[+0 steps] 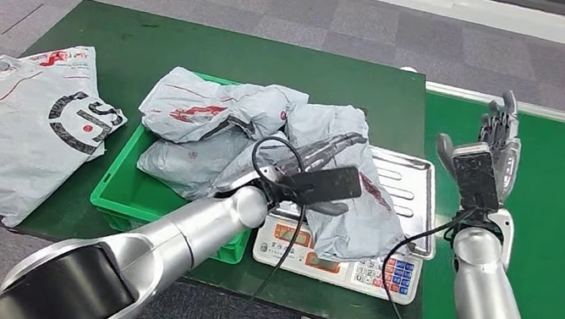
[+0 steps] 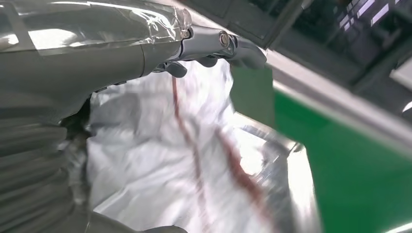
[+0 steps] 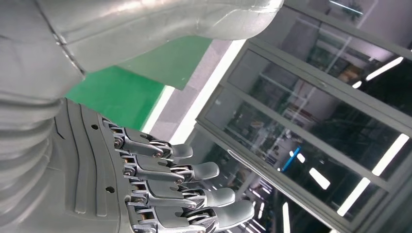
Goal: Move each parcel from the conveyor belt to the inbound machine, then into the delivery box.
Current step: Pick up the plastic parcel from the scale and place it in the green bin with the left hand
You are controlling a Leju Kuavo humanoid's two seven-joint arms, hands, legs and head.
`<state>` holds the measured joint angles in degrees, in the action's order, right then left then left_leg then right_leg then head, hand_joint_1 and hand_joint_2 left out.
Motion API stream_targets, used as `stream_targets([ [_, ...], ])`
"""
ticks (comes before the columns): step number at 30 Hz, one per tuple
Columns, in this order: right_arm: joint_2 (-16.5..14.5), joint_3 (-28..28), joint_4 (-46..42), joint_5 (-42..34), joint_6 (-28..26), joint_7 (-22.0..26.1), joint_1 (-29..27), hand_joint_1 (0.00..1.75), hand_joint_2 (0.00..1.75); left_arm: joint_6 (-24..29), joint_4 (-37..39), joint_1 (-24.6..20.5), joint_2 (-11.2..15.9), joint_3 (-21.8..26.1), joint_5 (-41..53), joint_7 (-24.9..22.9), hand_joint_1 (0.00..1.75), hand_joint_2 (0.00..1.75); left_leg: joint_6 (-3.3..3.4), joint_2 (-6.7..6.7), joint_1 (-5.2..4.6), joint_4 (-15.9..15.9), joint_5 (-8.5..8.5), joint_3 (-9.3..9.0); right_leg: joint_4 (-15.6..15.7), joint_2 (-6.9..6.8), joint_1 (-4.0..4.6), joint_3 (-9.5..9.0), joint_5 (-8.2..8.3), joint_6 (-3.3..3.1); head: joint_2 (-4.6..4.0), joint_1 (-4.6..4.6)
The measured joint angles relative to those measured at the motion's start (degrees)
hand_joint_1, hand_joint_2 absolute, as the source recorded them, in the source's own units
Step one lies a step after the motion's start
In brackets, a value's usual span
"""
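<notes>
We are judging the weigh step done: left hand point(image 1: 318, 184) is reaching over the grey parcel point(image 1: 344, 182) lying on the scale point(image 1: 416, 189), its grip unclear, needing a firm grasp toward the green crate point(image 1: 116, 189); right hand point(image 1: 489, 158) is hovering spread, empty.

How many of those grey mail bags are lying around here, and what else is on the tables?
Grey parcels: 4 (one on the table's left, two in the bin, one on the scale under the left hand)
Green bin: 1
Scale: 1
Total: 6
</notes>
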<state>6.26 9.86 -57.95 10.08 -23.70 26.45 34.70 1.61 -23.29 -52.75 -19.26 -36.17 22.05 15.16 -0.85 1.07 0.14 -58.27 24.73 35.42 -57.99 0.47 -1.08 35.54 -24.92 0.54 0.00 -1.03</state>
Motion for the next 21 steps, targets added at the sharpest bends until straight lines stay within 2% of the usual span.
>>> stream_targets([
  [3,1.15,-0.03,0.83,-0.89,1.72,-0.35,0.35,0.00,1.75,-2.83,1.25,-0.23,0.01,-4.13,5.70,-1.54,0.00,1.75,0.00,0.01,0.00,0.00,0.00,-0.01,0.00,0.00,0.01,0.00,0.00,0.00,0.00,0.00],
  [6,1.96,-0.03,1.30,-2.02,4.44,-0.99,0.45,0.00,1.75,-8.22,2.89,-0.23,0.09,-10.95,15.16,-4.47,0.00,1.75,0.00,0.02,0.01,0.01,0.00,-0.01,0.00,-0.02,0.02,-0.01,0.00,0.00,0.00,0.00],
  [8,2.35,-0.03,1.52,-2.38,5.36,-1.14,0.49,0.00,1.75,-9.33,3.69,0.01,0.11,-14.73,17.59,-5.31,0.00,1.75,0.00,0.02,0.02,0.01,0.00,0.00,0.00,-0.02,0.03,-0.01,0.00,0.00,0.00,0.00],
  [9,2.48,-0.03,1.61,-2.42,5.54,-1.17,0.51,0.00,1.75,-9.45,3.99,-0.04,0.11,-16.05,17.86,-5.45,0.07,1.75,-0.01,0.02,0.02,0.01,0.00,0.00,0.00,-0.02,0.03,-0.01,0.00,0.00,0.00,0.00],
  [10,2.58,-0.03,1.68,-2.44,5.63,-1.21,0.52,0.00,1.75,-9.55,4.25,-0.18,0.11,-17.07,17.99,-5.49,0.41,1.75,-0.01,0.02,0.02,0.02,0.00,0.00,0.00,-0.02,0.04,-0.01,0.00,0.00,0.00,0.00],
  [12,2.67,-0.03,1.76,-2.45,5.72,-1.27,0.56,0.00,1.75,-9.93,4.69,-0.46,0.11,-18.82,18.23,-5.70,1.27,1.75,-0.01,0.02,0.02,0.02,0.01,-0.01,0.00,-0.02,0.04,-0.01,0.00,0.00,0.00,0.00],
  [13,2.68,-0.03,1.78,-2.45,5.77,-1.38,0.60,0.00,1.75,-10.23,4.88,-0.61,0.11,-19.57,18.42,-5.83,1.64,1.75,-0.01,0.02,0.02,0.02,0.01,-0.01,0.00,-0.02,0.04,-0.02,0.00,0.00,0.00,0.00],
  [14,2.68,-0.03,1.79,-2.43,5.82,-1.55,0.67,0.00,1.75,-10.51,5.03,-0.81,0.11,-20.25,18.66,-5.97,1.74,1.75,-0.01,0.02,0.02,0.02,0.00,-0.01,0.00,-0.02,0.04,-0.03,0.00,0.00,0.00,0.00],
  [21,2.68,-0.03,1.50,-2.13,6.73,-2.56,0.59,0.00,1.75,-9.73,5.48,-2.39,0.13,-22.52,19.38,-6.72,1.75,1.75,-0.01,0.02,0.02,0.02,0.01,-0.12,0.00,-0.02,0.03,-0.15,0.00,0.00,0.00,0.00],
])
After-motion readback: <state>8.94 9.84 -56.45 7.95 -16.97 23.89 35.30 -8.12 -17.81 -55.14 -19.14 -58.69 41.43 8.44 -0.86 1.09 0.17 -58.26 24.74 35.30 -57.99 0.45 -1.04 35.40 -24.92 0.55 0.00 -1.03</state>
